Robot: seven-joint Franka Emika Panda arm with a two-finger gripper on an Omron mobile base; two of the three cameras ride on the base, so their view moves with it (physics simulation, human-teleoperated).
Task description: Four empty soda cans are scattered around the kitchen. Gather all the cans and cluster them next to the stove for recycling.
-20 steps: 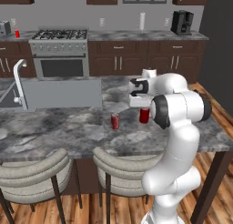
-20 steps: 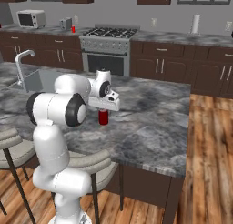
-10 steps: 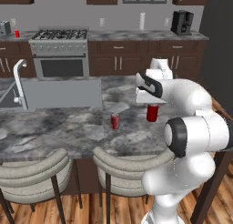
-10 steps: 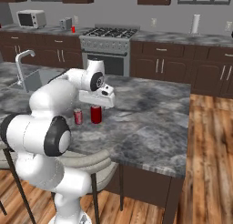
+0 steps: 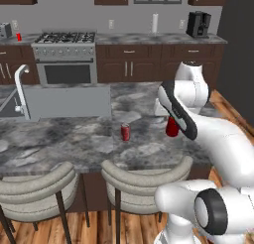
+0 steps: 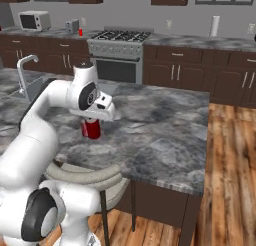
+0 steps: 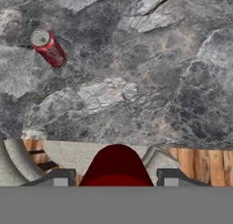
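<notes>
Standing on the island counter (image 5: 74, 139), a second can (image 5: 125, 132) beside stools (image 5: 144, 181).

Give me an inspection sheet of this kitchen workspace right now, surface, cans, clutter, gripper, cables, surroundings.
Surface: grey marble island counter, sink set into it.
Job's things: held soda can in the gripper; second soda can upright on the island; third soda can on the back counter left of the stove.
Clutter: toaster, microwave, coffee maker, paper towel roll.
Grippers: gripper shut on the held can.
Cables: nothing seen.
Surroundings: two stools, wood floor.
</notes>
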